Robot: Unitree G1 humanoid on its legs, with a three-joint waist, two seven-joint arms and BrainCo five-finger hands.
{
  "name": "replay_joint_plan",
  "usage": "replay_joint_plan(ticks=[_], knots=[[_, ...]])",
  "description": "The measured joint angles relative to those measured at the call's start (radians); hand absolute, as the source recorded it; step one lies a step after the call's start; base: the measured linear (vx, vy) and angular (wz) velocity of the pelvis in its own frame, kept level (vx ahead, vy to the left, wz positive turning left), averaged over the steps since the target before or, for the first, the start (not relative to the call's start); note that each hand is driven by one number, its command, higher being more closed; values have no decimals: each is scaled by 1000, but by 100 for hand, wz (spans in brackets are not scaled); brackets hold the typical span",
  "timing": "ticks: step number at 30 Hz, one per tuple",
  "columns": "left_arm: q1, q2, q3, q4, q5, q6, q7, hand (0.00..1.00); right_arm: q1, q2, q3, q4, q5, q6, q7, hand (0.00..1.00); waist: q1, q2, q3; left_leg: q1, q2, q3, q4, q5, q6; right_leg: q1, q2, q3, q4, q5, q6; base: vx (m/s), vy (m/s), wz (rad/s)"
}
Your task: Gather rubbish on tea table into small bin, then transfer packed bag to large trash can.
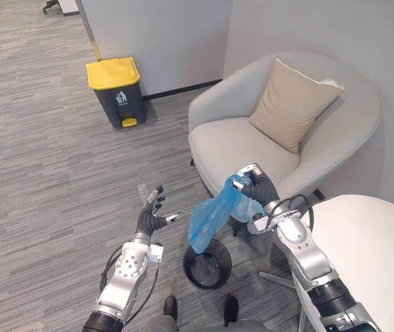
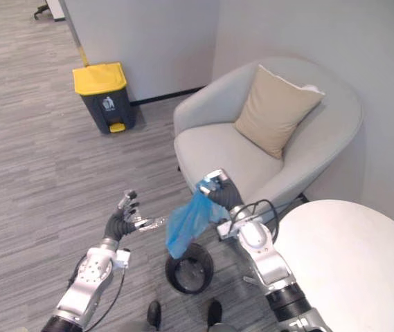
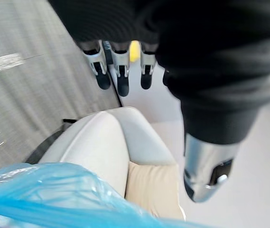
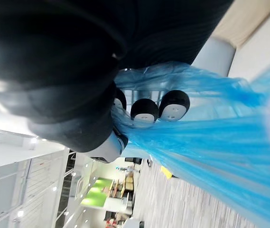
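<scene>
1 blue bag hangs above black bin.

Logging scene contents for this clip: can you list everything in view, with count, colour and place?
bag: one, blue, hanging from the right robot hand above the small bin
small bin: one, black, on the floor between the two arms
large trash can: one, dark grey with yellow lid, on the floor by the far wall
armchair: one, light grey, behind the bag
cushion: one, beige, leaning on the armchair's back
table: one, white, round, at the robot's right
floor: grey, striped
left robot hand: open, raised left of the bag, holding nothing
right robot hand: shut on the bag's top
</scene>
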Motion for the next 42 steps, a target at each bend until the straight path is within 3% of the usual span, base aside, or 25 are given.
replay_joint_plan(ticks=[10, 16, 22, 34, 39, 40, 42], knots=[[-112, 24, -125, -21, 136, 2, 6, 0, -106, 2, 129, 1, 98, 1, 6, 100, -5, -2, -14, 15, 2, 18, -4, 0, 0, 12, 2, 20, -18, 10, -2, -9, 1, -6], [-145, 12, -180, 23, 234, 5, 22, 0, -118, 49, 152, 11, 135, 8, 5, 100, -11, -6, -19, 19, 2, 19, -4, 0, 1, 20, 3, 23, -28, 18, -1, 0, 0, 0], [-152, -55, -187, 135, 308, 35, 27, 0, -149, 119, 202, 12, 163, 14, 4, 100, -20, -20, -28, 21, 2, 20, -4, 0, 1, 21, 3, 25, -27, 18, -1, 0, 0, 0], [-149, -107, -177, 190, 312, 51, 45, 0, -186, 187, 264, 11, 302, 26, 4, 100, -18, -37, -39, 36, 5, 23, -12, 0, -1, 29, 6, 31, -26, 18, -2, -1, 0, 0], [-150, -121, -167, 222, 321, 53, 91, 0, -208, 218, 303, 8, 351, 28, 3, 100, -19, -44, -44, 37, 5, 22, -12, 0, -2, 29, 8, 31, -26, 18, -2, 0, 0, 0], [-150, -122, -164, 224, 323, 54, 95, 100, -209, 221, 306, 8, 353, 28, 3, 100, -19, -44, -44, 37, 5, 22, -12, 0, -2, 29, 8, 31, -26, 18, -2, 0, 0, 0], [-154, -122, -148, 241, 330, 56, 122, 100, -223, 232, 327, 8, 388, 29, 1, 100, -23, -45, -45, 38, 5, 22, -12, -1, -3, 29, 8, 32, -26, 18, -2, 0, 0, 0]])
